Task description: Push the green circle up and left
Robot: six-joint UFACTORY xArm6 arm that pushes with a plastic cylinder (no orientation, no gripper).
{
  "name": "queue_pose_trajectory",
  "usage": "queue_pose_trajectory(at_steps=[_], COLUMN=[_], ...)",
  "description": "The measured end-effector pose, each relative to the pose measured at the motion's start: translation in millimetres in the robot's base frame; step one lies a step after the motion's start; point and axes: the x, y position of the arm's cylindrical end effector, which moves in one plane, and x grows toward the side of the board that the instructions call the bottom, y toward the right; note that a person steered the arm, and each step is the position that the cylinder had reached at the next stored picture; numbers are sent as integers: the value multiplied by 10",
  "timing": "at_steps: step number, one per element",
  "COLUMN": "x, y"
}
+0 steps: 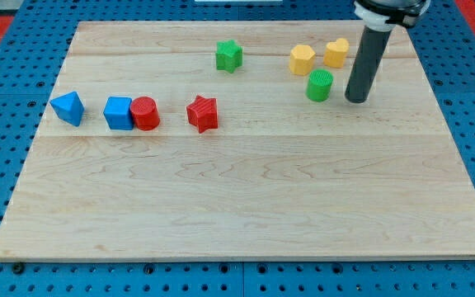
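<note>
Green circle sits on the pale wooden board, my tip just right; no hand shows.

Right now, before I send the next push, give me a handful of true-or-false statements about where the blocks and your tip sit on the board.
1. My tip sits just to the view's right of the green circle, with a small gap between them. True.
2. The red circle stands far apart from the blue cube. False: they sit side by side, apparently touching.
3. The green star lies to the view's left of the yellow hexagon. True.
4. The red star is the block nearest the tip. False: the green circle is nearest; the red star sits well to the view's left.
5. The yellow heart lies above the green circle in the view. True.
</note>
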Motion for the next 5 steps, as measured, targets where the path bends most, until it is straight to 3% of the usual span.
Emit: queue_pose_trajectory(at_steps=[2,3,5], x=[-139,-161,-496], y=[-1523,-858,-545])
